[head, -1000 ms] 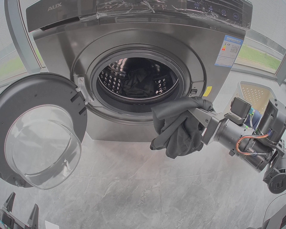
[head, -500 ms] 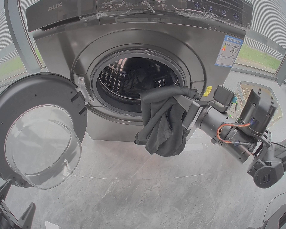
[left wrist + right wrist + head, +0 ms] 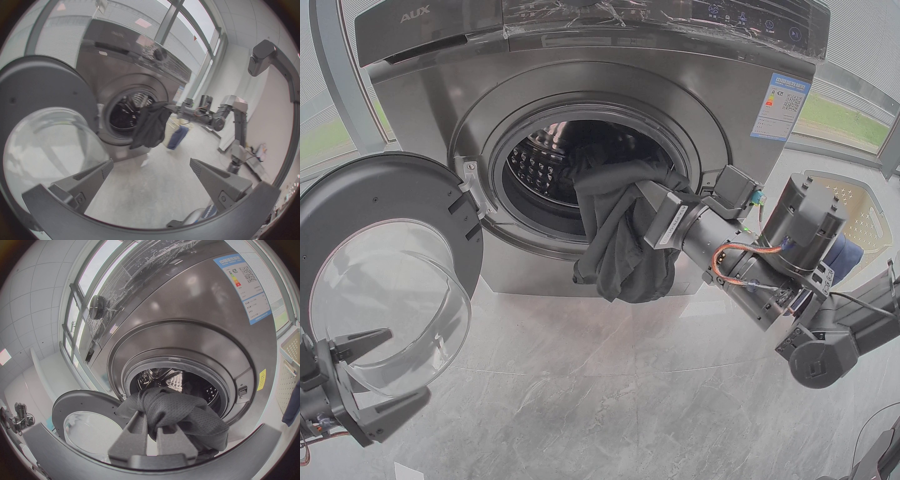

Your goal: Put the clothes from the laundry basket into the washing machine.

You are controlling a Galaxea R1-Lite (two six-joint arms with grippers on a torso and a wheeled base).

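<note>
Clamping dark garment (image 3: pixel 619 250) in right jaws, bulk hanging below them just before washing machine (image 3: pixel 600 75) opening, likely for pushing inside. Holding left jaws wide, empty, near open door (image 3: pixel 381 200).

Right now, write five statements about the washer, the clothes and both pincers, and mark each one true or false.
1. The washing machine has its door swung open. True.
2. The right pincer grips a dark garment. True.
3. That garment lies wholly inside the drum. False: it hangs in front of the drum opening.
4. The left pincer is shut on a cloth. False: it is open and empty.
5. A blue cloth hangs at the laundry basket. True.
</note>
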